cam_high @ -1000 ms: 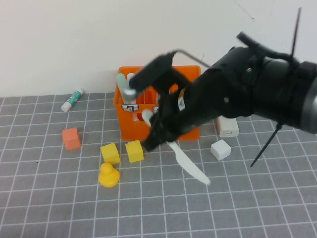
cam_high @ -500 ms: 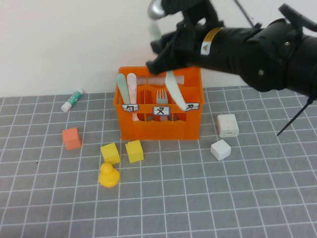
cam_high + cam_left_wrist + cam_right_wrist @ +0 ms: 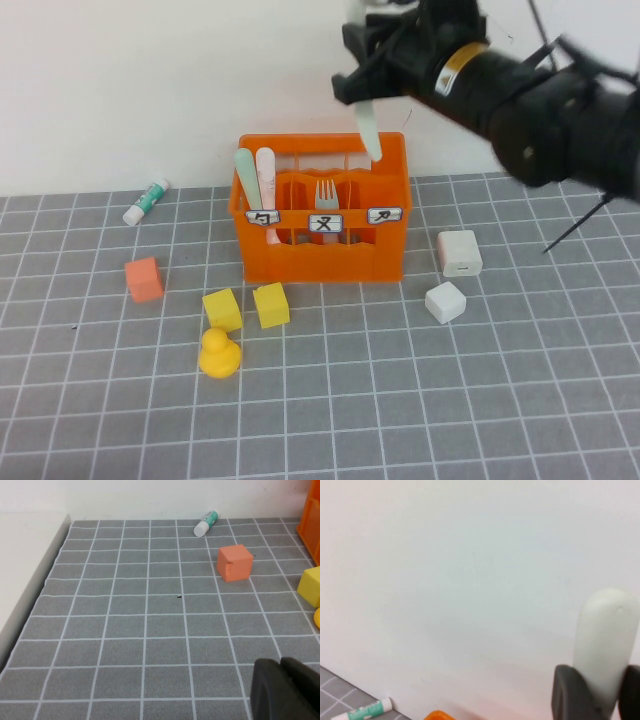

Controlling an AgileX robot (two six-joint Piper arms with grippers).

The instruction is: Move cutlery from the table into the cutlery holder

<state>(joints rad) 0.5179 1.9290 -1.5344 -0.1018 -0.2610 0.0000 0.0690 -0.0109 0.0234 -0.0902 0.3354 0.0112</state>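
The cream-white knife (image 3: pixel 368 132) is clamped in the right gripper (image 3: pixel 362 90), hanging blade-down just above the cutlery holder (image 3: pixel 320 262) (right compartment). It should be lowered straight before release. The left gripper (image 3: pixel 285 690) is parked low over the counter (image 3: pixel 125 630), its opening not discernible.

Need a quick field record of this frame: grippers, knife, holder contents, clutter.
right gripper: above the cutlery holder's right end, shut on cream-white knife, blade hanging down
left gripper: low over table, fingers not readable
cutlery holder: pale green spoon and pink spoon in left slot, grey fork in middle
clutter: yellow duck, orange cube
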